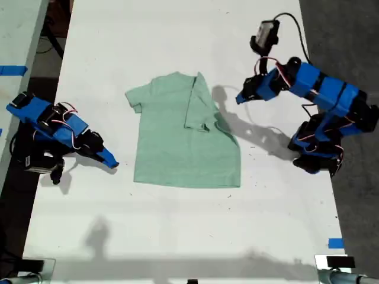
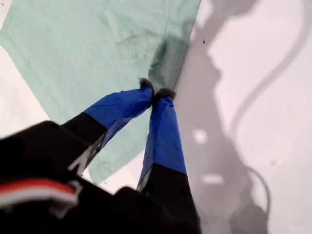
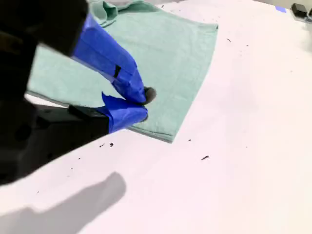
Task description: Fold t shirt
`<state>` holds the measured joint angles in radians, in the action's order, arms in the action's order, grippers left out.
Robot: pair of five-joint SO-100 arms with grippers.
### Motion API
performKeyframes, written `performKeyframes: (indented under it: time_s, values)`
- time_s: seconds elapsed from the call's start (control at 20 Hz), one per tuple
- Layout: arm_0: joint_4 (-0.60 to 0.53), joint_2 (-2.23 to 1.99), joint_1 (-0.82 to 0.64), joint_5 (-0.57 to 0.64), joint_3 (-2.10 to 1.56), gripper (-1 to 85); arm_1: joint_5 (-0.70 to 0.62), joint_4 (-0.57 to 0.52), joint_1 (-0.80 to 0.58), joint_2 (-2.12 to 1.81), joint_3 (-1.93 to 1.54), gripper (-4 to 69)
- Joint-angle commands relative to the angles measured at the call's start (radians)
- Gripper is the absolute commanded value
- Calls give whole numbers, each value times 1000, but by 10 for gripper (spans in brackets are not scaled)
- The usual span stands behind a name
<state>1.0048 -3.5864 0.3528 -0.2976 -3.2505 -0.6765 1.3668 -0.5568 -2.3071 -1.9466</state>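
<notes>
Cloth first: the t shirt (image 1: pixel 177 142) lies flat in the middle of the white table (image 1: pixel 177 236), neck toward the far edge. The side on the exterior view's right is turned in, and its folded flap (image 1: pixel 198 106) rests on the chest. The other sleeve (image 1: pixel 135 97) is spread out on the exterior view's left, so I judge the job about half done.

My first gripper (image 1: pixel 240 99) hangs above the table just off the folded side. Its jaws are pressed tip to tip with nothing between them, and its shadow falls across the shirt's edge. My second gripper (image 1: pixel 112 163) sits low on the table near the hem corner on the exterior view's left. Its jaws look closed and empty too, and they are apart from the cloth.

Risks, as I judge them:
- A closed claw cannot pinch an edge. Pushed forward like this, my second gripper would bulldoze the hem, bunch it, and slide the whole shirt toward the exterior view's right.
- Light cloth on a smooth top — any drag could pull the flap open again.
- Gripping too deep at the hem could catch both layers, so the fold would come over crooked.
- Coming down, my first gripper could snag the flap's loose sleeve.
</notes>
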Motion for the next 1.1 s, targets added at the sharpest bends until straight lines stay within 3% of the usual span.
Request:
performKeyframes:
  time_s: [0.0,0.15,0.3,0.45,0.65,1.05]
  values:
    - [5,-9,-58,6,-43,-2,94,-112,63,-328,-388,16]
    - [5,-9,-170,52,-43,-2,173,-123,166,-733,-753,16]
    - [5,-9,-374,156,-43,-2,173,41,222,-1212,-1025,16]
    - [5,-9,-683,298,-43,-2,126,-23,296,-1198,-1092,16]
    - [5,-9,-922,449,-43,-3,104,11,176,-1200,-1104,16]
    - [5,-9,-897,489,-43,-3,175,12,187,-1200,-1138,15]
